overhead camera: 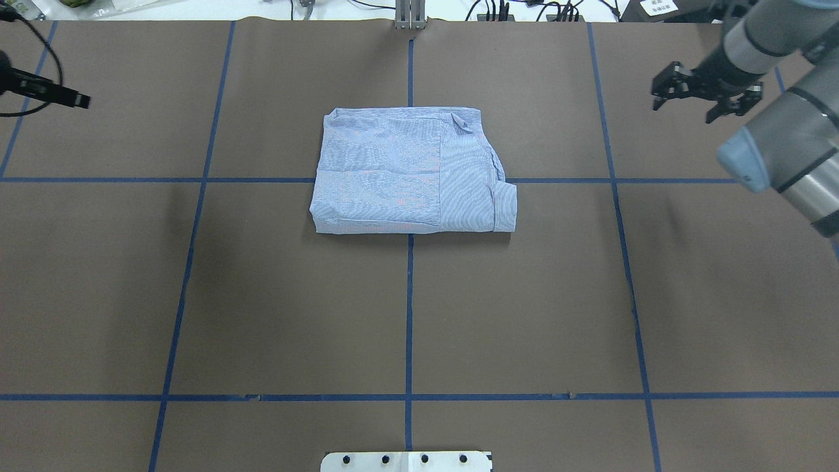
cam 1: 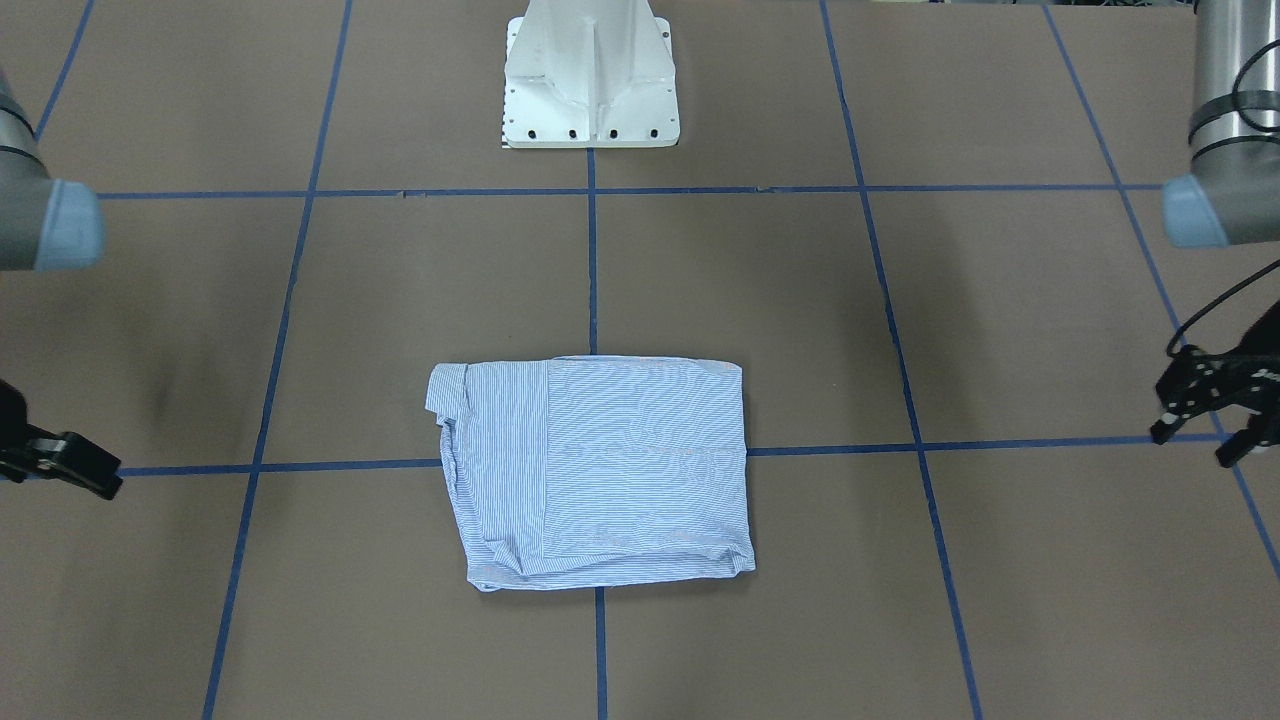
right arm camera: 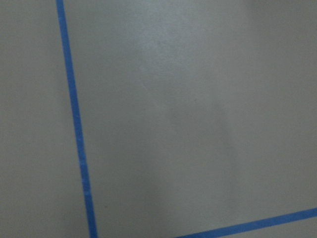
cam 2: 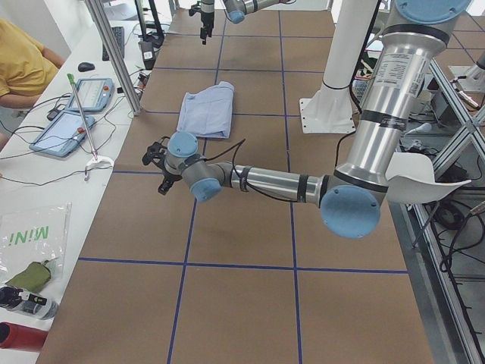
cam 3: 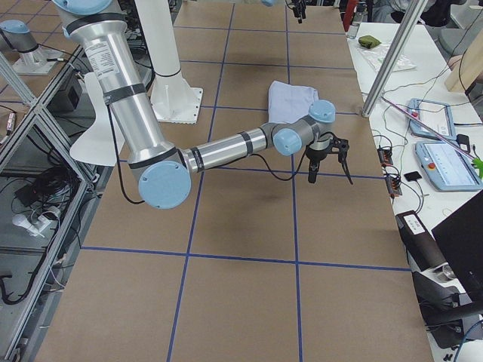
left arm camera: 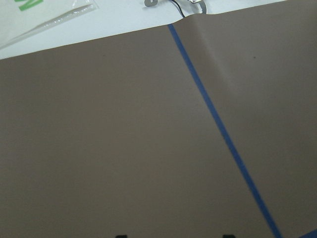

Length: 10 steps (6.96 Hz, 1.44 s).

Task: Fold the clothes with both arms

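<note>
My left pincer [cam 1: 1192, 446] hangs over the brown table [overhead camera: 524, 295] with its fingers apart. My right pincer [overhead camera: 683, 109] is spread wide too. The striped shirt [overhead camera: 411, 172] lies folded into a flat rectangle between them, well apart from both, across the blue tape lines [overhead camera: 409, 314].

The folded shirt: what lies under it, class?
The shirt lies on the brown table. Two blue tape lines run under it; their crossing is covered, as are the shirt's inner layers.
</note>
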Motion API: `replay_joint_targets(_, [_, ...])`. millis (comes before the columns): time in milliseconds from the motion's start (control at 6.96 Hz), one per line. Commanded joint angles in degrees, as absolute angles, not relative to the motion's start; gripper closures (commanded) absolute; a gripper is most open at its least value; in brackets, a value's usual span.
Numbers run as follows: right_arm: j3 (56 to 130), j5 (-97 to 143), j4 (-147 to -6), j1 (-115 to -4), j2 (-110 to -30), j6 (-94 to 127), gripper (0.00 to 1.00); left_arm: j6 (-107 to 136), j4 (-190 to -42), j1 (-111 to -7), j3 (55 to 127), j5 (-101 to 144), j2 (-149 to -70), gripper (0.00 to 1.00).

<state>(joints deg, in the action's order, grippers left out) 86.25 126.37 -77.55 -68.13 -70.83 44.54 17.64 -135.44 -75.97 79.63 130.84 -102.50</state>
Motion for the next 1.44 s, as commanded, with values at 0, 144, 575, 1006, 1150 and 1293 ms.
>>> replay_joint_targets(0, [87.2,128.7,-77.6,-76.2,-77.9,29.1,0.00,1.9,-129.2,-85.1,79.6,133.9,-99.0,0.27])
replay_joint_targets(144, [88.8,129.4,-77.5,-78.9,-82.0,25.2,0.00,-3.9,-122.4,-88.2,79.8,134.4,-99.1,0.17])
replay_joint_targets(575, [96.3,134.5,-78.0,-84.8,-91.4,18.7,0.00,-6.7,-120.5,-90.2,83.6,135.7,-92.9,0.00])
replay_joint_targets(1006, [96.9,130.3,-79.9,-83.2,-93.3,7.5,0.00,-2.0,-120.1,-90.6,87.3,135.2,-89.5,0.00])
replay_joint_targets(1150, [97.4,130.7,-81.5,-84.2,-93.1,7.2,0.00,-0.8,-120.1,-90.7,87.7,135.4,-89.2,0.00])
replay_joint_targets(1293, [97.3,131.0,-84.8,-84.1,-91.5,7.2,0.00,-0.7,-119.8,-90.7,89.6,135.5,-88.6,0.00])
